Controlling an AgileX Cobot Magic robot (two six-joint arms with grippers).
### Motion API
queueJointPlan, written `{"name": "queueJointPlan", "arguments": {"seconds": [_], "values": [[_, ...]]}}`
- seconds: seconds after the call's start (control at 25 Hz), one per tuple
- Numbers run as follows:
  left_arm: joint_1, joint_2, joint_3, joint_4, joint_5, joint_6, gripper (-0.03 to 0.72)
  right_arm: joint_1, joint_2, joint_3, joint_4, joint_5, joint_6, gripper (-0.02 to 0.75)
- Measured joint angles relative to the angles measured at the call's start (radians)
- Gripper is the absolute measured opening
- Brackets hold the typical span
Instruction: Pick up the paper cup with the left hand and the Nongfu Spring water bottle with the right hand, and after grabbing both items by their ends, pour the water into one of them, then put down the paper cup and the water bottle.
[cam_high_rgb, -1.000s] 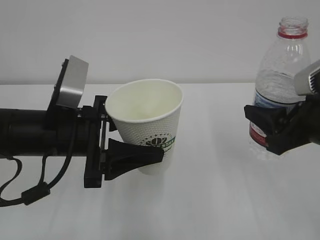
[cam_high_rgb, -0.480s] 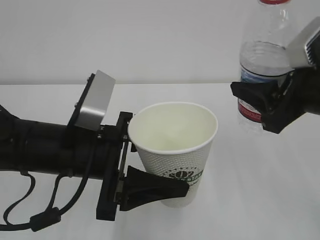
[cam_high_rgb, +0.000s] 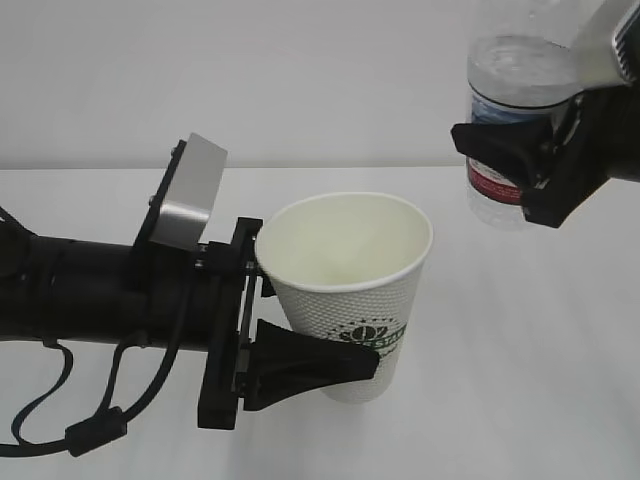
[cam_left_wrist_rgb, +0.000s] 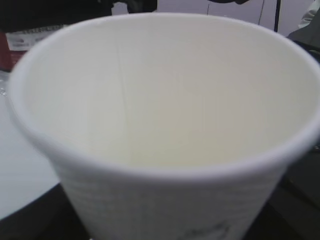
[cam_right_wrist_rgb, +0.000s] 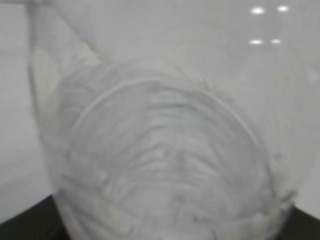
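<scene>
place: looks like a lab or robot test bench, not a home
surface: plain white table (cam_high_rgb: 520, 380), bare and evenly lit
backdrop: blank pale wall (cam_high_rgb: 250, 80) right behind the table edge
equipment: black robot arm (cam_high_rgb: 90, 295) with cabling and a silver-grey box
furnishing: no household or shop fittings visible

The table (cam_high_rgb: 500, 330) is lying white and plain, running back to a pale wall (cam_high_rgb: 300, 80). Only soft shadows are falling on it. The cup (cam_high_rgb: 350, 290) and the bottle (cam_high_rgb: 515, 130) are both hanging above its top, neither one touching it.
</scene>
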Motion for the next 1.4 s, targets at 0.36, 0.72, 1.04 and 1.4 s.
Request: {"name": "queueJointPlan", "arguments": {"seconds": [0.36, 0.72, 1.04, 1.4], "values": [[0.0, 0.0, 0.0, -0.001, 0.0, 0.0, 0.558, 0.002, 0.0, -0.014, -0.074, -0.008, 0.01, 0.47], [0.0, 0.0, 0.0, -0.001, 0.0, 0.0, 0.553, 0.122, 0.0, -0.021, -0.09, 0.044, 0.013, 0.47], [0.0, 0.0, 0.0, 0.035, 0.0, 0.0, 0.552, 0.185, 0.0, -0.067, -0.161, 0.088, 0.013, 0.47], [0.0, 0.0, 0.0, 0.037, 0.0, 0.006, 0.549, 0.194, 0.0, -0.076, -0.213, 0.118, -0.034, 0.47]]}}
